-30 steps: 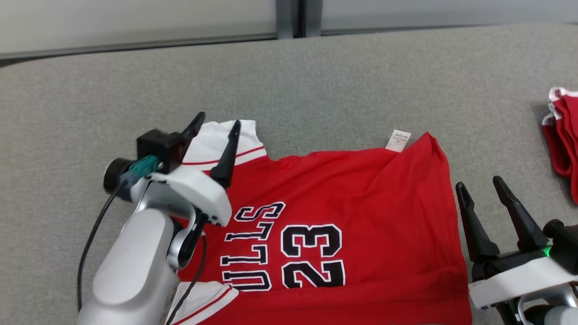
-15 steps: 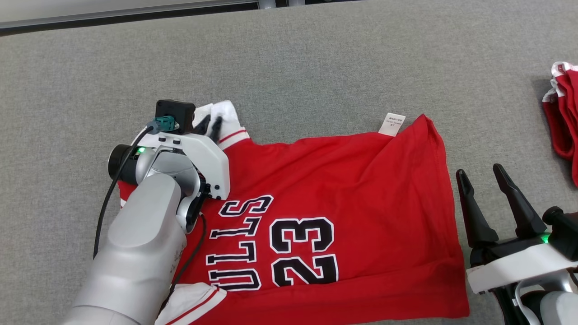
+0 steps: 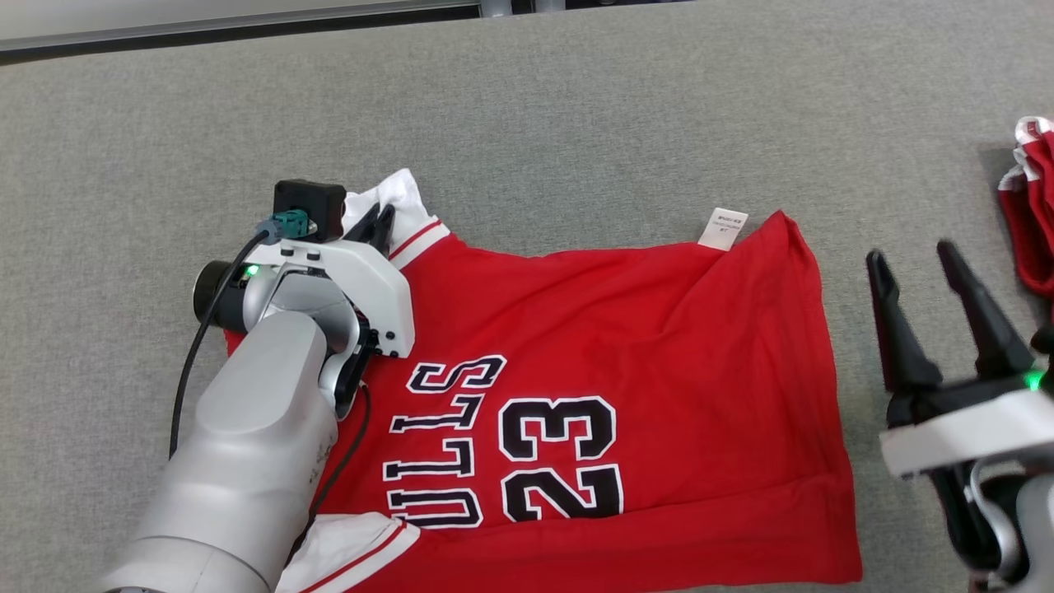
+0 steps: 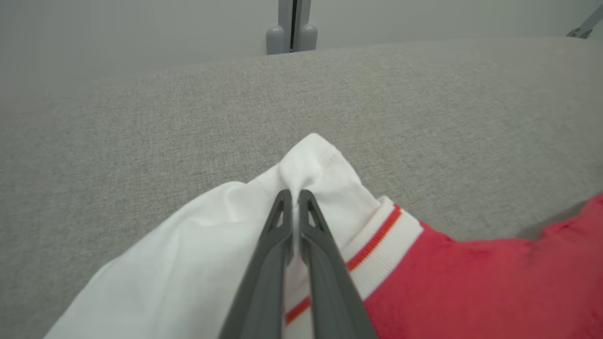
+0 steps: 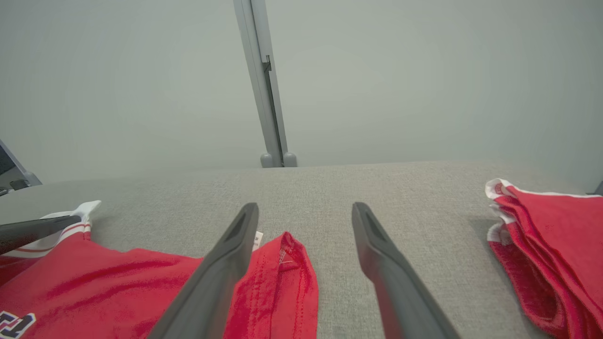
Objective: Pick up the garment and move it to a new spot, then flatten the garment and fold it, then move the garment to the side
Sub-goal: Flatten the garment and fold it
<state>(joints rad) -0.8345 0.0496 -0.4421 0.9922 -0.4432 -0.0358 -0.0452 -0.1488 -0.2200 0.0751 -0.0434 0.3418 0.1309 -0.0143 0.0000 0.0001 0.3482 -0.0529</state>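
Note:
The garment (image 3: 626,329) is a red jersey with white sleeves and "23" in black, lying spread on the grey cloth surface (image 3: 576,123). My left gripper (image 3: 377,224) is shut on the far white sleeve (image 4: 320,165), and the left wrist view shows its tips (image 4: 294,194) pinching a bunched fold of it. The sleeve's pinched end is lifted into a small peak. My right gripper (image 3: 911,254) stands open just off the jersey's right hem, holding nothing. In the right wrist view its fingers (image 5: 305,207) straddle the hem corner (image 5: 287,263) from above.
A second red and white garment (image 3: 1033,222) lies folded at the far right, also in the right wrist view (image 5: 546,235). A white label (image 3: 723,228) sticks out at the jersey's far hem corner. A pale wall with a grey post (image 5: 264,94) bounds the back.
The left gripper, open over the sleeve a second ago, dropped and shut on the white sleeve. The right gripper has moved forward beside the hem. The head camera tilted down.

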